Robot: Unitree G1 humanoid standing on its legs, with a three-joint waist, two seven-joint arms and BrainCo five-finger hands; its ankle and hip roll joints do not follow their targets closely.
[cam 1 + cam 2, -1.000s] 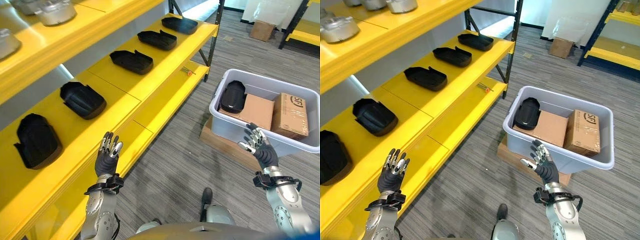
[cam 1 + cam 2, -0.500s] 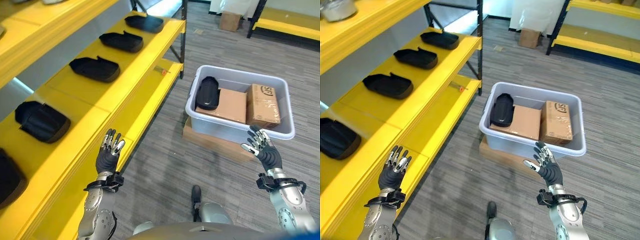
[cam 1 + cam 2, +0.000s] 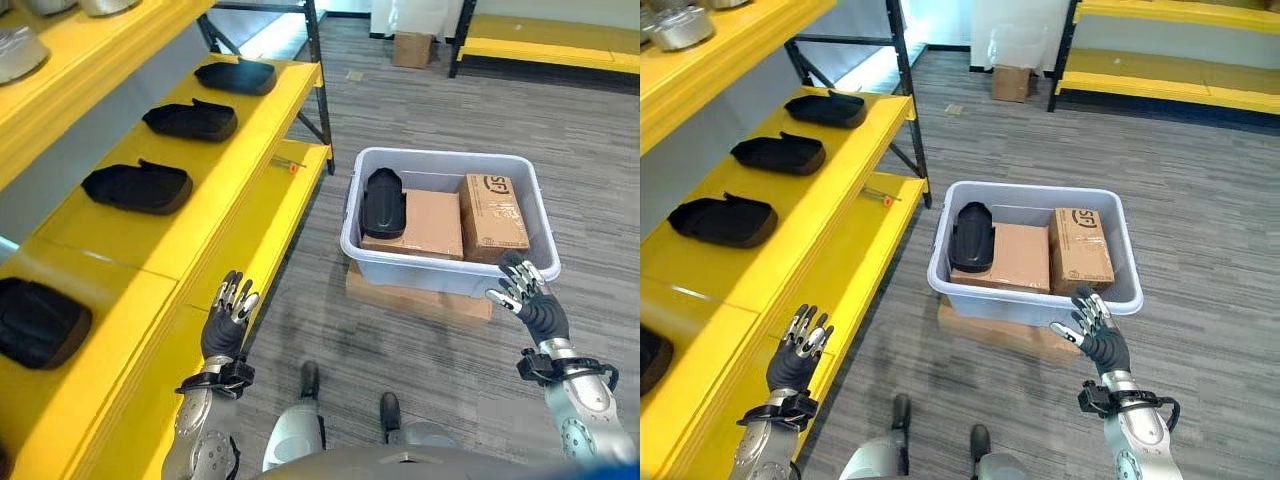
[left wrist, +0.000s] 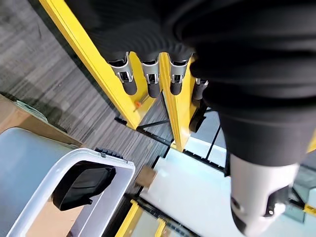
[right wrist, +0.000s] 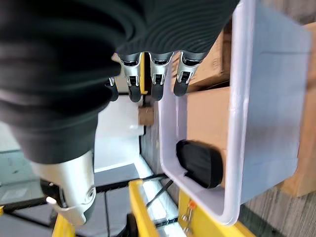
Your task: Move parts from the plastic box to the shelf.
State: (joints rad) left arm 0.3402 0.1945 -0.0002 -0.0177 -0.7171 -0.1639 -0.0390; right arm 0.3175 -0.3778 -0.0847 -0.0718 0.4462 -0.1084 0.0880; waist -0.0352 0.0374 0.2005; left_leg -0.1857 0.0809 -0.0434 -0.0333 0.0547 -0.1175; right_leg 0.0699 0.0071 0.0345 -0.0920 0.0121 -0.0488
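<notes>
Both arms silver-grey w/ rounded metal forearm shells. Left hand [image 3: 222,325] and right hand [image 3: 535,306] match — silver fingers w/ dark tips, thumb set apart, back of hand and wrist under a dark ribbed cover. Black band w/ small fittings rings each wrist — right forearm shell shows a small round hole in the right wrist view.

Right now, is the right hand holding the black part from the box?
No. The right hand is open with spread fingers before the box, and the black part lies inside it.

Warehouse: yellow shelf [image 3: 215,190], boxes
</notes>
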